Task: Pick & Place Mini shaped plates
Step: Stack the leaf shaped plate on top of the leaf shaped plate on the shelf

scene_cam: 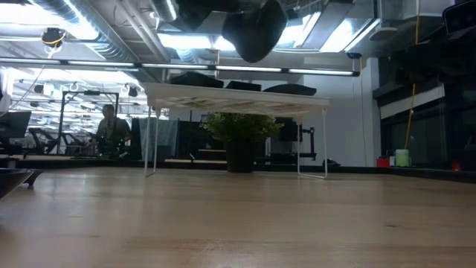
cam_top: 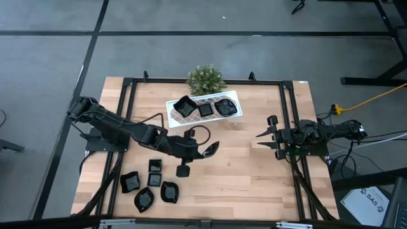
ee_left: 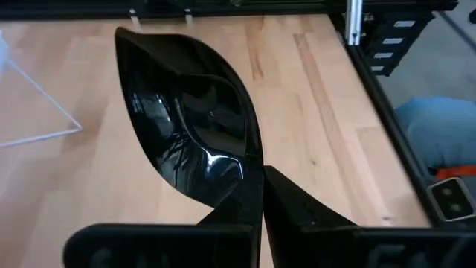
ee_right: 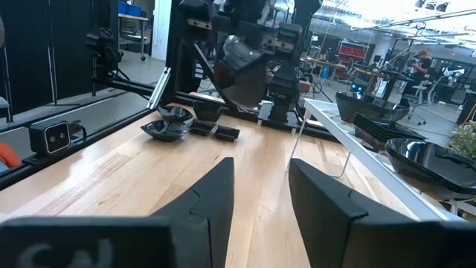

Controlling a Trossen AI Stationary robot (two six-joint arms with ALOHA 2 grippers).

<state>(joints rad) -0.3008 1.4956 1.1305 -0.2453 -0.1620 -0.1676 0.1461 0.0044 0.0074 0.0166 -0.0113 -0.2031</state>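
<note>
My left gripper reaches from the table's left to its middle and is shut on a glossy black leaf-shaped mini plate, which also shows up high in the low view. Three more black plates lie on top of the white rack, which stands on thin legs. Several other black plates rest flat on the near-left part of the table. My right gripper waits open near the right edge, touching nothing. My left gripper pinches the leaf-shaped plate between its two fingers at the narrow end of its rim. The fingers come at it from the table's left. The plate sticks out beyond them toward the right, tilted and lifted clear of the table.
A small green plant stands just behind the rack at the far edge. A black frame runs around the tabletop. Bare wood lies between the two grippers. In the low view a person sits in the room beyond the table.
</note>
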